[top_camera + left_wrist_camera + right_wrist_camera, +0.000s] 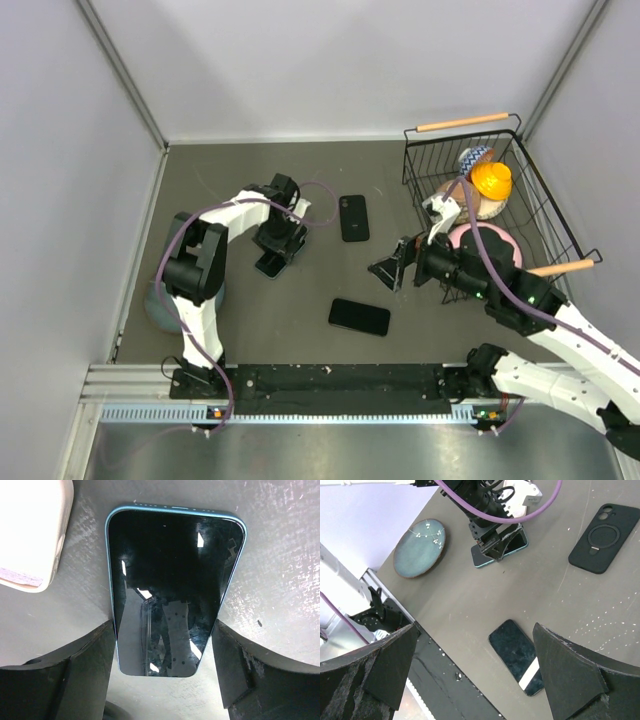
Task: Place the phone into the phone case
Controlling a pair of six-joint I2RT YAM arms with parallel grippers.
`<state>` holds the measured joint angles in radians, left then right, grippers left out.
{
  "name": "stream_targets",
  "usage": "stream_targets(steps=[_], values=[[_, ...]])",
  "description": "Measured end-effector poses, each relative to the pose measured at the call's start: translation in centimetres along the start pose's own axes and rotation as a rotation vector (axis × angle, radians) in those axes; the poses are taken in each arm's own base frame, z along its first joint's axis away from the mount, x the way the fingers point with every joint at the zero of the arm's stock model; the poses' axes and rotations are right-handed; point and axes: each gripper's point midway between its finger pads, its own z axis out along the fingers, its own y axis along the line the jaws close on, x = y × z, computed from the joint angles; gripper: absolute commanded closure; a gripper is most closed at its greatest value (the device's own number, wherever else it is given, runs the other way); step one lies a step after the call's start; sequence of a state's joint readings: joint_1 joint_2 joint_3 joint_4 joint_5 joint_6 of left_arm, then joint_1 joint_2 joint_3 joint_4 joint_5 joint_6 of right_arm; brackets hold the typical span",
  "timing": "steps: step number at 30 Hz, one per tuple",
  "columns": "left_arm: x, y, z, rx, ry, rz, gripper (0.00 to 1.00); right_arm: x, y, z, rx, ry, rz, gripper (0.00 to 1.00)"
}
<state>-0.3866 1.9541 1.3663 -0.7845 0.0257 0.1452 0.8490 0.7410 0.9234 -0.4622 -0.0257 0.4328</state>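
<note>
The left gripper (275, 248) stood low over the blue-edged phone (170, 580), which lay flat and screen up on the tabletop (300, 175), at the left side. In the left wrist view the jaws were on both sides of the phone, and the fingers (80, 670) met its long edges about midway along. I could not tell if they already pressed it or only framed it. The phone case (354, 218), black, lay apart to the right of this phone. A second phone (359, 316), dark, lay nearer to the arm bases. The right gripper (392, 268) hung above the tabletop, near the case, with jaws wide open and nothing between them.

The step in hand seemed to be the grasp of the blue-edged phone. To do it well, the jaws should close evenly on the two long edges, because a flat and smooth phone can slip or turn easily. The grip was near the middle, but either end may still drop when the phone is lifted; a slow lift would help. After that, the phone should be brought over the case with its corners lined up. The right gripper could hold the case down while the phone is pressed in.
</note>
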Motion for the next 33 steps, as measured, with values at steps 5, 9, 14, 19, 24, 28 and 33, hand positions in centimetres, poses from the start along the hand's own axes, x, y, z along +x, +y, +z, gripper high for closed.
stream_targets(steps=[5, 9, 14, 19, 24, 28, 33], values=[[0.1, -0.4, -0.1, 0.007, -0.001, -0.047, 0.37, 0.4, 0.1, 0.7, 0.010, 0.022, 0.069, 0.04], [0.6, -0.8, -0.3, 0.016, 0.002, -0.104, 0.43, 1.6, -0.2, 2.1, 0.039, 0.074, 0.143, 0.08], [2.1, -2.1, -0.8, 0.082, 0.000, -0.210, 0.49, 3.2, -0.5, 4.3, 0.081, 0.141, 0.257, 0.20], [3.4, -3.7, -1.6, 0.191, -0.014, -0.339, 0.52, 3.6, -0.4, 6.7, 0.100, 0.145, 0.376, 0.37], [3.5, -5.5, -2.3, 0.293, -0.059, -0.422, 0.55, 5.3, -1.0, 9.5, 0.143, 0.174, 0.497, 0.44], [4.0, -7.4, -3.0, 0.392, -0.091, -0.461, 0.57, 7.0, -2.0, 11.8, 0.198, 0.205, 0.549, 0.47], [4.5, -8.6, -3.4, 0.461, -0.105, -0.495, 0.57, 9.4, -3.9, 14.3, 0.297, 0.236, 0.593, 0.51]])
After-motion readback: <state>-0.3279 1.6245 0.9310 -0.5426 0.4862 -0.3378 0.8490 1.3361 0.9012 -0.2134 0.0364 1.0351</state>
